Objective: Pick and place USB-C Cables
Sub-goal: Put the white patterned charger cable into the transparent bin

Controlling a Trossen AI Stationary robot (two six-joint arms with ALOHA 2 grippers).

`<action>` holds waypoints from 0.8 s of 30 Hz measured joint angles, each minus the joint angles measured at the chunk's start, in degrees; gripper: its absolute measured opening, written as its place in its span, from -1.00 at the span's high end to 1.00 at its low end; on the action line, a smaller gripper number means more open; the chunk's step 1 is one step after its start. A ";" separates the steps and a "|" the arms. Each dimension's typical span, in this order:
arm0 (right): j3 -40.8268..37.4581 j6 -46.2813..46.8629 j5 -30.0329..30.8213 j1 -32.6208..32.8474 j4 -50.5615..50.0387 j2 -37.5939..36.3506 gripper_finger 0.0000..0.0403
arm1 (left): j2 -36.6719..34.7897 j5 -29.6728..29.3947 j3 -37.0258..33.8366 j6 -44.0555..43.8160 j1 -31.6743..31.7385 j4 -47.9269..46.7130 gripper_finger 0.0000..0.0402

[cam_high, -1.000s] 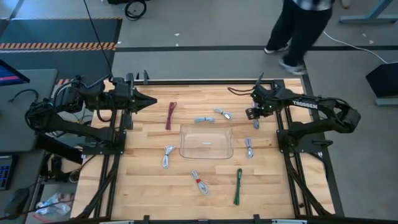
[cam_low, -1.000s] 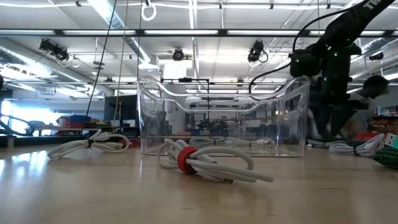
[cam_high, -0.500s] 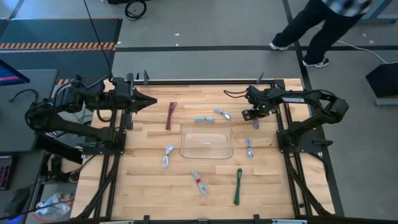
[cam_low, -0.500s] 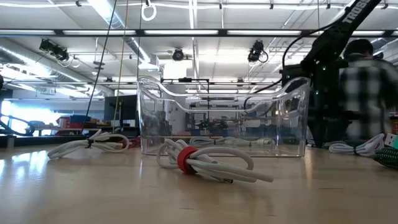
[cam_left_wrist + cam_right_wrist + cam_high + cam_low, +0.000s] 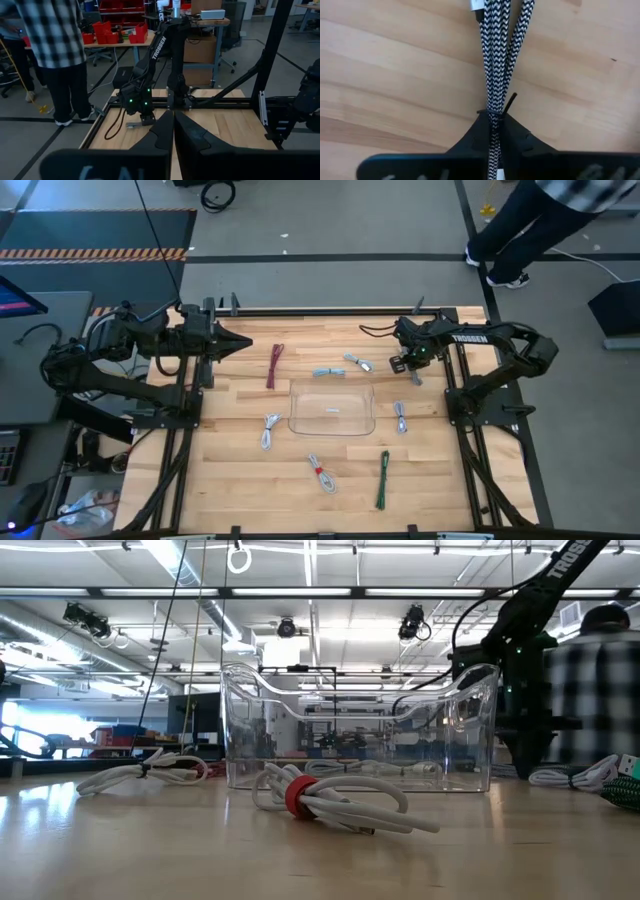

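My right gripper [image 5: 411,370] stands at the far right of the table, pointing down and shut on a black-and-white braided USB-C cable [image 5: 497,60]. More cables lie loose: dark red [image 5: 275,365], grey-blue [image 5: 328,372], silver [image 5: 358,362], two white ones [image 5: 270,430] [image 5: 400,417], a white one with a red tie [image 5: 300,797] and a green one [image 5: 383,478]. They lie around a clear tray [image 5: 292,405] at mid-table. My left gripper [image 5: 245,343] waits shut at the far left, held level above the table. My right gripper pinches the braided cable's bundled strands between its two fingers, at the thin black tie [image 5: 492,107] that binds them. The fingers come from above, pointing down. The strands run out from between the fingertips and lie along the wood.
A person in a plaid shirt [image 5: 590,690] walks on the floor beyond the table's far right corner. The arms' dark frames [image 5: 480,420] stand along the left and right sides. Bare wood [image 5: 230,470] shows near the front left.
My right gripper has sunk toward the table over the braided cable, its arm folding in a little. The person beyond the far edge has walked to the right. My left arm has kept still.
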 joint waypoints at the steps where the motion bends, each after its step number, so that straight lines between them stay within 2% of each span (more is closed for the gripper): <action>1: -0.04 -0.23 -0.06 0.00 0.06 -0.20 0.89 | 0.00 0.00 0.00 -0.02 0.00 0.00 0.90; 9: 1.35 -1.73 -5.14 0.94 0.47 -7.28 0.89 | -0.02 0.00 0.00 -0.04 0.00 0.04 0.90; 17: 11.77 -2.85 -4.18 4.70 0.39 -17.53 0.89 | 0.00 0.00 0.00 -1.57 0.00 0.18 0.90; 24: 22.23 -4.63 -5.93 10.80 3.31 -22.13 0.90 | 2.08 0.00 0.04 -1.53 0.00 3.52 0.90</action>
